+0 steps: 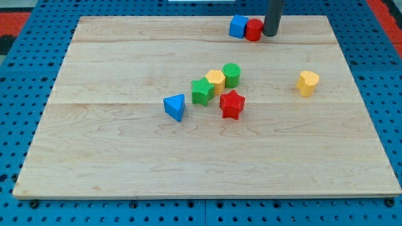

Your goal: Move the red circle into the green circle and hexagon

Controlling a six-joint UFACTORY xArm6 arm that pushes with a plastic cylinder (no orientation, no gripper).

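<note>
The red circle (254, 29) stands near the view's top edge of the wooden board, touching a blue block (238, 26) on its left. My tip (271, 34) is right beside the red circle, on its right. The green circle (232, 75) sits near the board's middle, touching the yellow hexagon (215, 80) on its lower left. The red circle is well above this pair.
A green star (201, 91) touches the yellow hexagon's left. A red star (232, 104) lies just below the pair. A blue triangle (175, 107) is to the left. A yellow block (308, 83) sits at the right. The wooden board (113, 157) rests on a blue pegboard.
</note>
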